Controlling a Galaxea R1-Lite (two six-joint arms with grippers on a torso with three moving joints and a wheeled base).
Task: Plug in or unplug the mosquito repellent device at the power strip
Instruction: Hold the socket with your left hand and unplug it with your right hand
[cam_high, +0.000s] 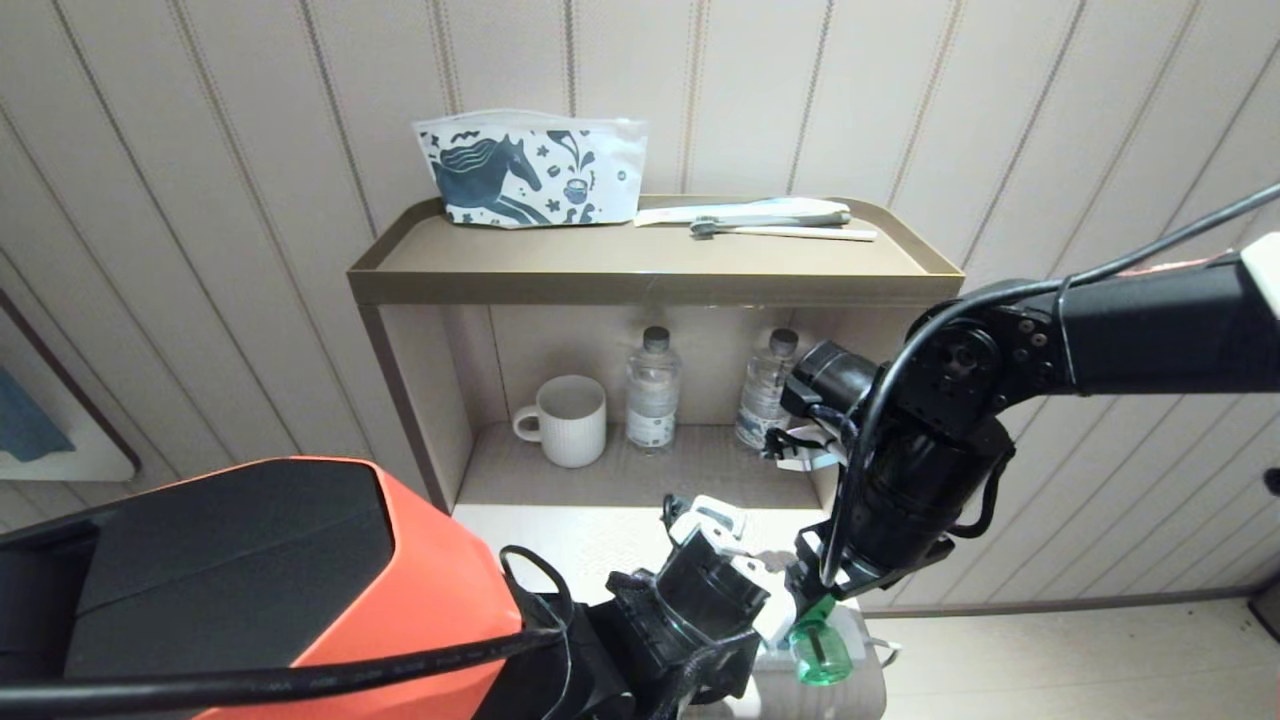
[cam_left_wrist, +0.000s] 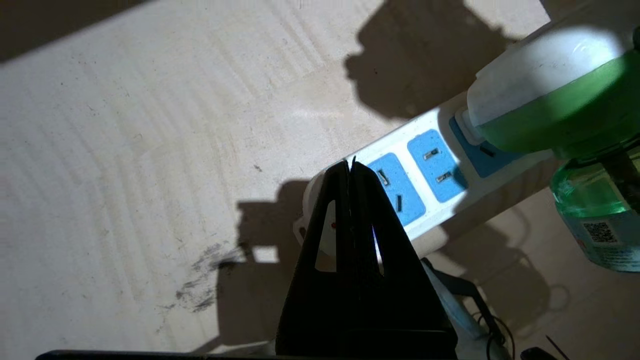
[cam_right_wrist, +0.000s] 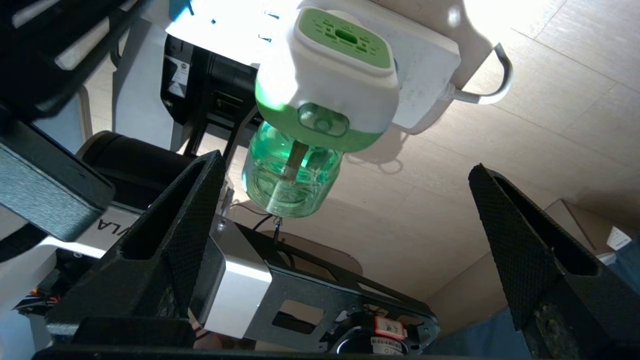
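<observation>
Right gripper: fingers spread wide, nothing held, 1 finger on each side of the mosquito repellent device w/o touching it. Left gripper: fingers clenched together, empty, tip over the end of the power strip by the blue socket faces. Device sits plugged into the strip at the cord end, green bottle hanging past the strip's edge. Strip lies on a pale tabletop. Behind, per head view: shelf unit w/ mug and 2 water bottles.

We face a striped panelled wall behind a tan shelf unit. Pale wood floor lies beneath us, brightly lit.
</observation>
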